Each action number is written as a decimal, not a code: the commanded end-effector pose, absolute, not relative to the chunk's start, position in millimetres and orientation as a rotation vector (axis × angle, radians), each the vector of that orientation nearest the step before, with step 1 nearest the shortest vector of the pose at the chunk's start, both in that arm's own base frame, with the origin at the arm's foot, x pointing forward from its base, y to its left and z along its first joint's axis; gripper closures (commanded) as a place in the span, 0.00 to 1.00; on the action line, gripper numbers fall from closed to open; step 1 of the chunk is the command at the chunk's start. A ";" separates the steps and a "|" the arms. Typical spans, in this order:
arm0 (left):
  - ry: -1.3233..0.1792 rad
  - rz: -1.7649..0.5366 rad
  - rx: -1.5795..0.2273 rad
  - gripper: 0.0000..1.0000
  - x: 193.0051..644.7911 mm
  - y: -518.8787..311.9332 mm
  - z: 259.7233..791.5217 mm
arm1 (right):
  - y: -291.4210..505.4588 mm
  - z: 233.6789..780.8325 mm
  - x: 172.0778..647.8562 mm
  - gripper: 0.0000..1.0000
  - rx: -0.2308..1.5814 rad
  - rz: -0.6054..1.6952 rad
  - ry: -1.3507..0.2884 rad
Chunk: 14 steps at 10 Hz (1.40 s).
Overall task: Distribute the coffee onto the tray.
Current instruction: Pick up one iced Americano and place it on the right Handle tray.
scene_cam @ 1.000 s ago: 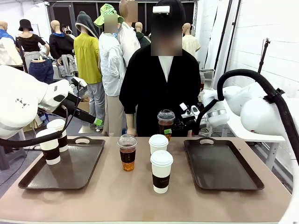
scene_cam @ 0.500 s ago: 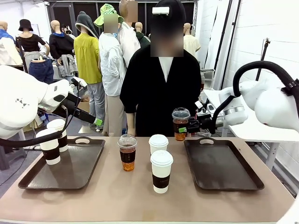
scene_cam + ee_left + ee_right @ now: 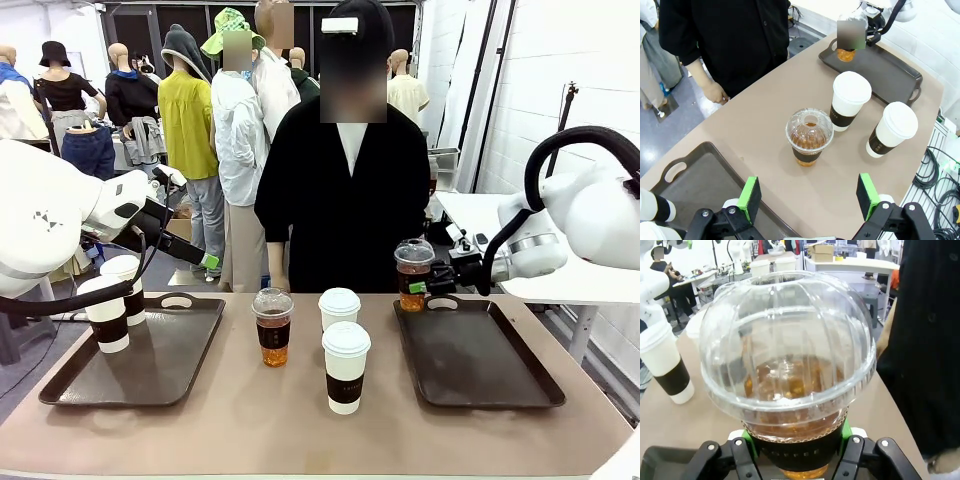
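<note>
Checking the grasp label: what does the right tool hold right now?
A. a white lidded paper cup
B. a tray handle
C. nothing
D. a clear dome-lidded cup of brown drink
D: the right tool is shut on the clear dome-lidded cup, at the far left corner of the right tray.

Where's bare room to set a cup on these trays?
Right tray is bare, save its far left corner, where the right gripper holds a dome-lidded cup. Left tray is free right of its two white cups. Crowded: the three cups between the trays.
</note>
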<state>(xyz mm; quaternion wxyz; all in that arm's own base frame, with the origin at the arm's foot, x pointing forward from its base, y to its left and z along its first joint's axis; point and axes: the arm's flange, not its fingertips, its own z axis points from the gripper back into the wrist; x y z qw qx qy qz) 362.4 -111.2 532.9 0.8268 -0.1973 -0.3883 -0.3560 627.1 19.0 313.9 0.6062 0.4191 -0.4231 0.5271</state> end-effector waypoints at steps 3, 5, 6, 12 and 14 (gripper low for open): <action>-0.820 -0.755 -0.425 0.00 362.8 -110.1 532.1 | 5.3 296.6 611.3 0.33 0.982 1.259 -1.029; -0.820 -0.755 -0.425 0.00 362.8 -110.1 532.1 | -4.8 285.7 607.7 0.33 0.976 1.250 -1.044; -0.820 -0.755 -0.425 0.00 362.8 -110.1 532.1 | -8.5 278.8 607.4 0.33 0.967 1.269 -1.053; -0.820 -0.755 -0.425 0.00 362.8 -110.1 532.1 | -13.4 258.3 613.2 0.33 0.981 1.248 -1.044; -0.820 -0.755 -0.425 0.00 362.8 -110.1 532.1 | -14.2 254.9 614.3 0.33 0.979 1.246 -1.039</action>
